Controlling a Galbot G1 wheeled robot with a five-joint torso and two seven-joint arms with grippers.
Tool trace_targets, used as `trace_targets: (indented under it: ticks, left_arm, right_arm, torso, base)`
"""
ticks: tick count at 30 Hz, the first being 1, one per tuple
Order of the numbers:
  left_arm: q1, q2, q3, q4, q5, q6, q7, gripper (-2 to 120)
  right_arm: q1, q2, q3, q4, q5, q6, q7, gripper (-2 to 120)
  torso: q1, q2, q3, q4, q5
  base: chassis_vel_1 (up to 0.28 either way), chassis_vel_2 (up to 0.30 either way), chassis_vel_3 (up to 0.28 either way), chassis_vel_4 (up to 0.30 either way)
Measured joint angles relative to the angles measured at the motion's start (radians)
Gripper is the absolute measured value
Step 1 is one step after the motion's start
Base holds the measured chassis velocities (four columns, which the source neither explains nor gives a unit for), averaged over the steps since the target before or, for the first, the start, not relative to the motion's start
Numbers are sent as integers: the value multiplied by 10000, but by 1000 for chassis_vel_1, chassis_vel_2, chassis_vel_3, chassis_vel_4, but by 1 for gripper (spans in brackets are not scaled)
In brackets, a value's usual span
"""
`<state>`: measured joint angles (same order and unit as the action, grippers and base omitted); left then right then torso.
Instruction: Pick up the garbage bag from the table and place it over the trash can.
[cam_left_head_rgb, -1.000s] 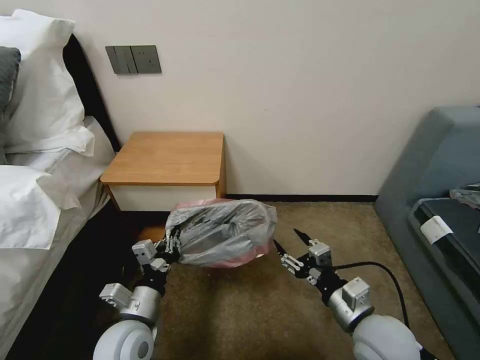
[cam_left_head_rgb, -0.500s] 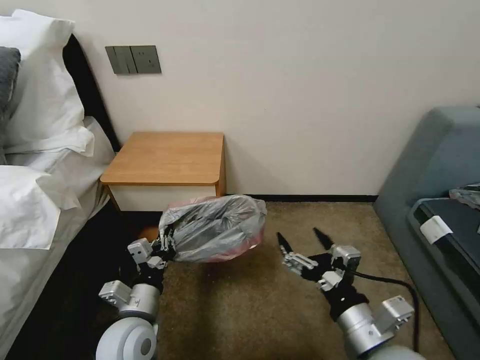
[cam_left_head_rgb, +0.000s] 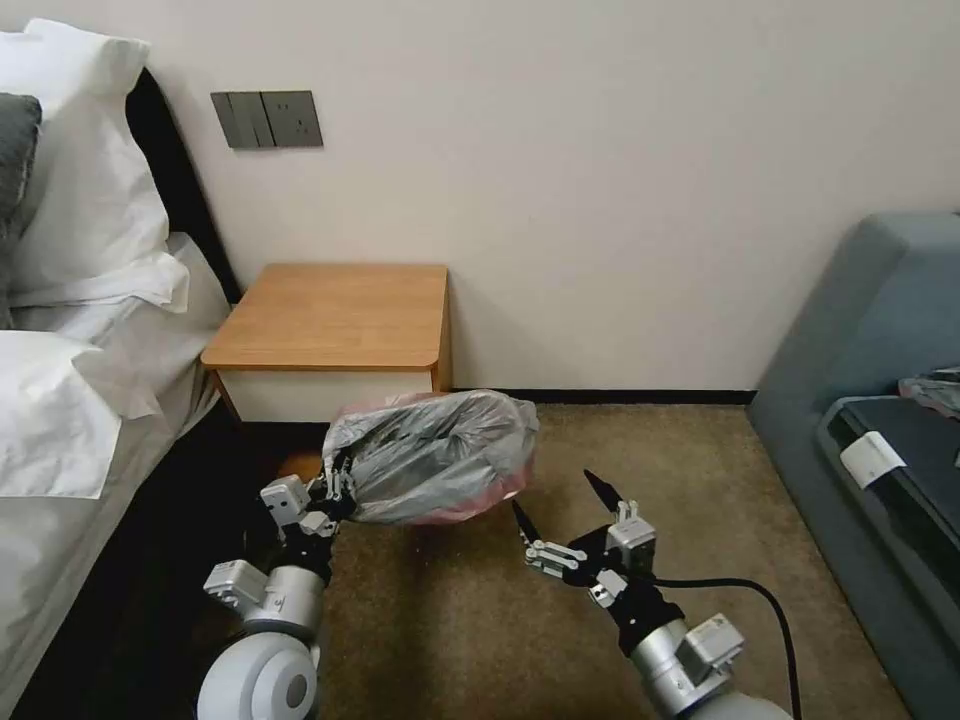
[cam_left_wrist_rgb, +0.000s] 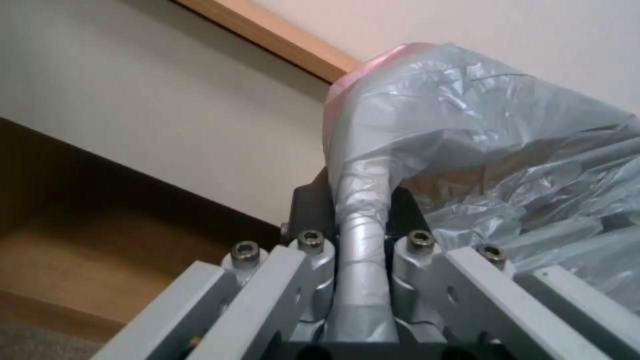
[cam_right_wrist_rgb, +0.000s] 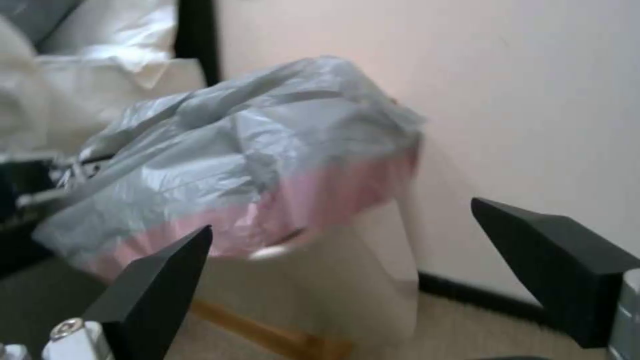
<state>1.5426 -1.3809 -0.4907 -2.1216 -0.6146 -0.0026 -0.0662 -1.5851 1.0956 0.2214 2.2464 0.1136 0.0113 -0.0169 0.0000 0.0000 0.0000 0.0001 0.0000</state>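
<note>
Right tool (cam_left_head_rgb: 562, 516) sits nearest over the carpet, black fingers spread wide with nothing in them. Left tool (cam_left_head_rgb: 337, 483) is clamped on a twisted bit of the crinkly grey plastic garbage bag (cam_left_head_rgb: 432, 457) with its pink edge, draped over the beige plastic trash can (cam_right_wrist_rgb: 360, 270), in front of the light-brown wooden bedside table (cam_left_head_rgb: 335, 315).

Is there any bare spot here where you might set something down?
The table top is bare, bordered by bed and wall. Open carpet lies between the garbage bag and sofa. It is crowded at the trash can, where the left gripper pinches the bag and the open right gripper hovers.
</note>
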Motion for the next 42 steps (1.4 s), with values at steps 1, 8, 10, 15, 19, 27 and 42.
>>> trace_targets:
  ticks: [1,8,10,15,19,27,42]
  left_arm:
    - [-1,-17,9,4,34,9,6,5]
    - [12,-97,35,39,157,27,25,5]
    - [28,-118,42,48,195,29,37,5]
    - [76,-255,56,65,321,29,67,5]
    - [80,-373,65,31,350,29,84,5]
    - [73,-354,47,3,348,39,86,5]
    - [69,-381,82,-34,331,48,76,4]
  right_arm:
    - [219,-38,-102,-132,-83,92,-159,100]
    - [719,29,-595,-345,60,57,-255,100]
    - [796,53,-665,-429,115,66,-283,100]
    - [1027,142,-831,-503,193,7,-375,100]
    - [1190,221,-946,-649,-60,4,-440,96]
    - [1095,226,-784,-691,-550,97,-443,69]
    - [966,198,-642,-599,-569,117,-372,19]
  torso:
    - [0,0,0,0,0]
    - [0,0,0,0,0]
    - [0,0,0,0,0]
    - [0,0,0,-1,-1]
    - [0,0,0,0,-1]
    - [0,0,0,-1,0]
    - [0,0,0,-1,-1]
  base:
    - [0,0,0,0]
    - [0,0,0,0]
    - [0,0,0,0]
    - [0,0,0,0]
    - [0,0,0,0]
    - [0,0,0,0]
    - [0,0,0,0]
